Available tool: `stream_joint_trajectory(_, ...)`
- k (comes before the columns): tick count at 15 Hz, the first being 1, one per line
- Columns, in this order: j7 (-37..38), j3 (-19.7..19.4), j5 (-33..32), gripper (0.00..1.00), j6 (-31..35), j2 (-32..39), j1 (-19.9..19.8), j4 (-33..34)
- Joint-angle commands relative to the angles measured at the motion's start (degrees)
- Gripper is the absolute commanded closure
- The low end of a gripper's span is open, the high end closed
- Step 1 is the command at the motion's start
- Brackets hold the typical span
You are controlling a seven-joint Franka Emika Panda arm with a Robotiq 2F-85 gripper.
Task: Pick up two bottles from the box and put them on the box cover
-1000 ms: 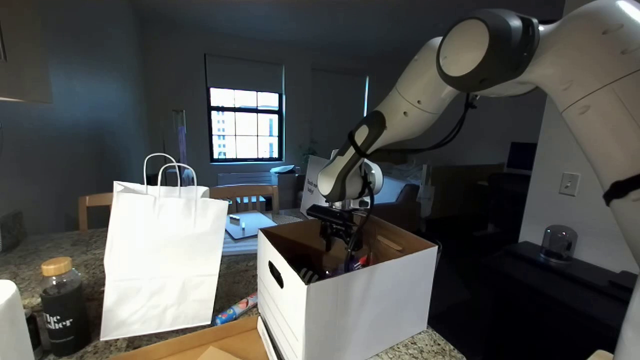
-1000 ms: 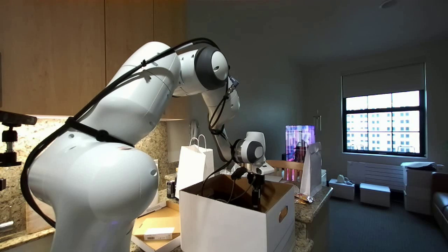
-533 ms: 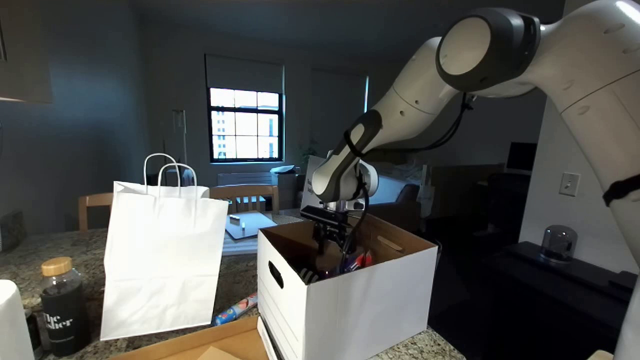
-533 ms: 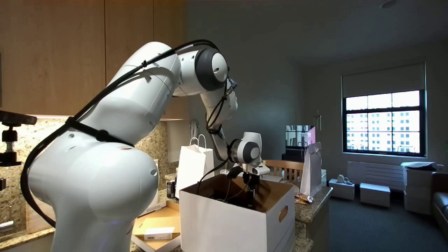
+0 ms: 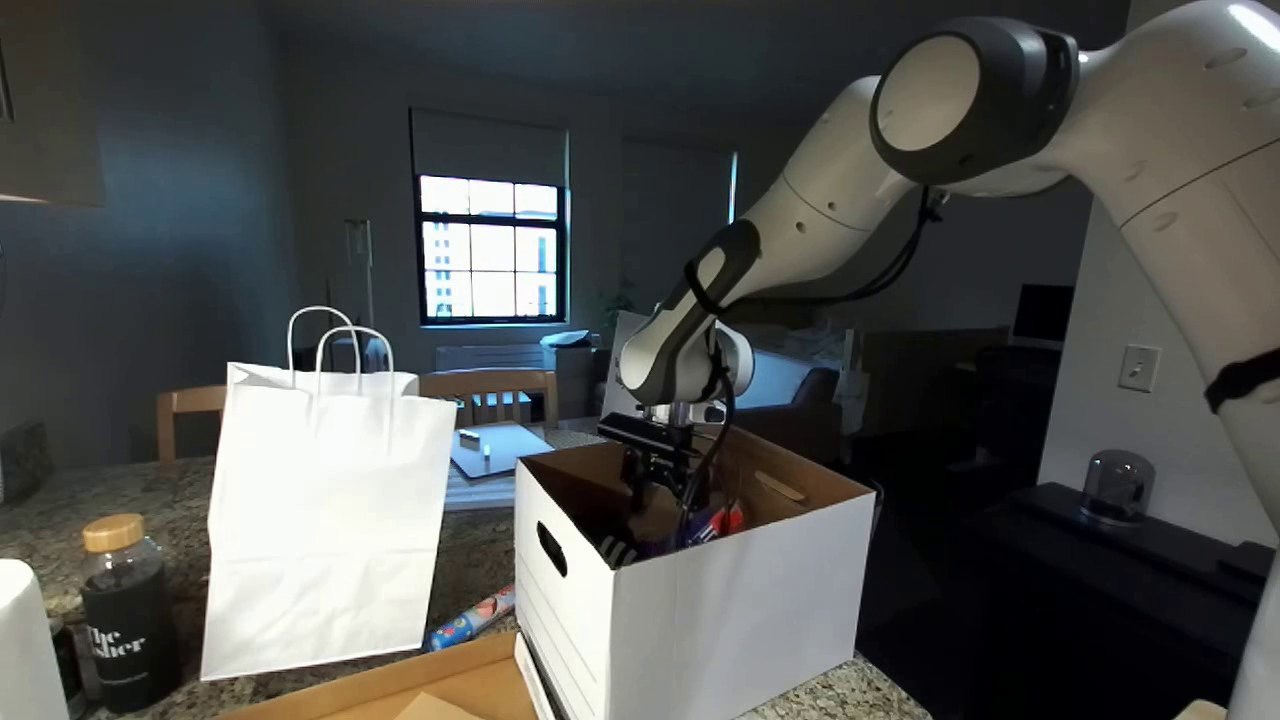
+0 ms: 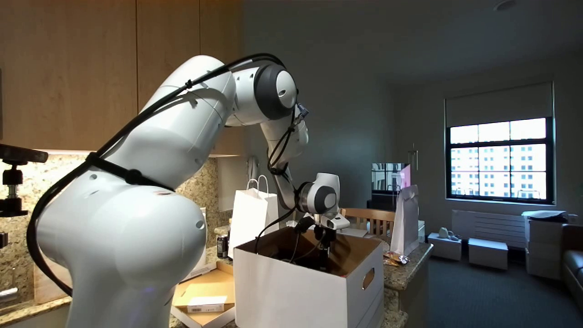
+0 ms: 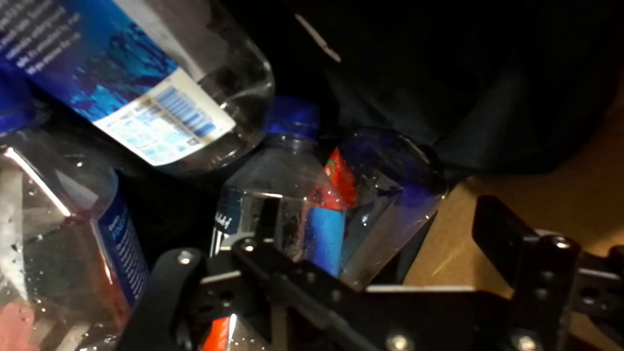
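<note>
- Arm (image 6: 186, 109): in an exterior view it climbs from the lower left, bends high, then drops to the wrist (image 6: 324, 198) above the box (image 6: 291, 287). Its foot is cut off by the lower edge.
- Gripper (image 5: 664, 495): points down, reaching past the rim into the box. In both exterior views its tips are dark against dark and hard to pick out.
- Jaws: spread wide, a finger on either side in the wrist view; whether either touches anything cannot be told.
- Cables (image 6: 187, 84): bound along the arm, with loose loops hanging into the mouth of the box.
- In the box, a capped bottle (image 7: 282, 180) has its blue cap toward the top of the wrist view, its lower part behind the gripper. A sloping bottle (image 7: 390, 209) shows just behind it, partly covered.
- A barcoded bottle (image 7: 161, 87) slants across the upper left, with a left bottle (image 7: 53, 229) below it; both are cut off by the edge of the view.
- A dark mass (image 7: 487, 83) fills the upper right there, too black to name.
- The box's near wall hides most of the contents in both exterior views; a red patch (image 5: 728, 520) shows over it.
- Cover (image 5: 450, 668): a shallow tray just beside the box, hollow side up, cut off below.
</note>
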Motion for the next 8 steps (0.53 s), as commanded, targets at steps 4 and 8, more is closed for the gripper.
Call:
stream_joint_trajectory(4, -2.5, 0.0, 1.9, 0.0, -1.4, 0.6, -0.2, 0.8)
stream_joint_trajectory(8, -2.2, -0.3, 1.5, 0.0, -1.1, 0.3, 0.1, 0.4)
